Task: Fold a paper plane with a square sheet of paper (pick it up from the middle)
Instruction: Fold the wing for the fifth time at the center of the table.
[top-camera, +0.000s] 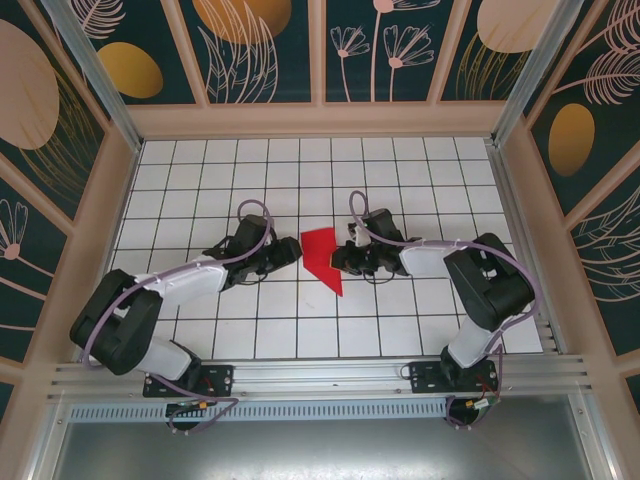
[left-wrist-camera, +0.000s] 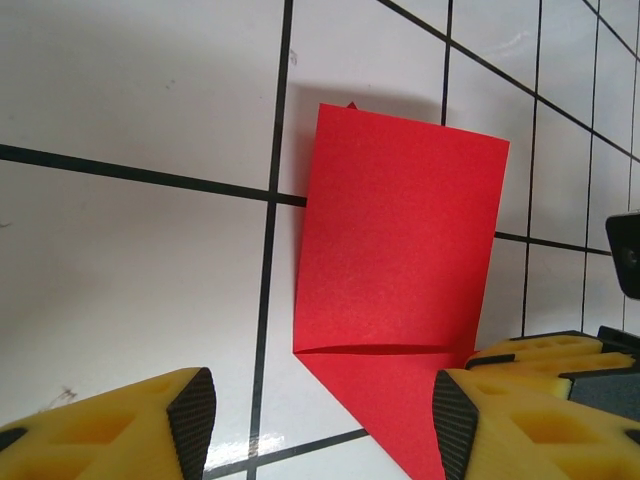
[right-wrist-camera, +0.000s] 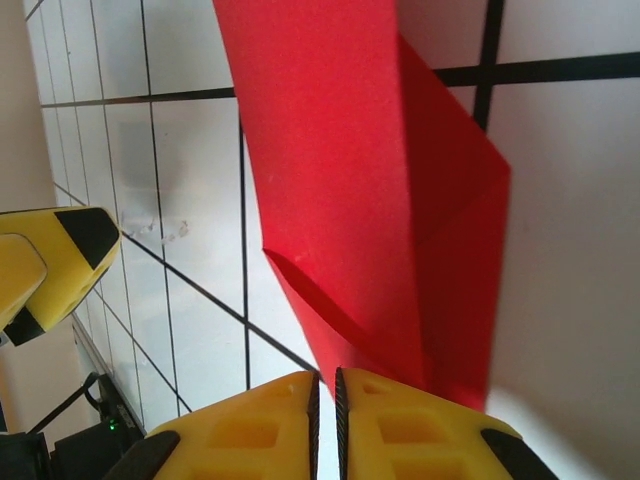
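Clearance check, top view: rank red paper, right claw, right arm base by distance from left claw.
From the left claw:
1. red paper, just to its right
2. right claw, at the paper's far side
3. right arm base, near edge, right

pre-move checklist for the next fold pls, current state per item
1. Thin red square sheet of paper lying between both grippers: ok.
2. Left gripper open: ok, fingers well apart.
3. Right gripper shut: ok, jaws together at the sheet's edge.
4. Right gripper actually pinching the sheet: cannot tell.
5. Folded flap flat on the white gridded table: not ok, it looks raised and casts a shadow.
6. Dart shape complete: not ok, the sheet is only partly folded.
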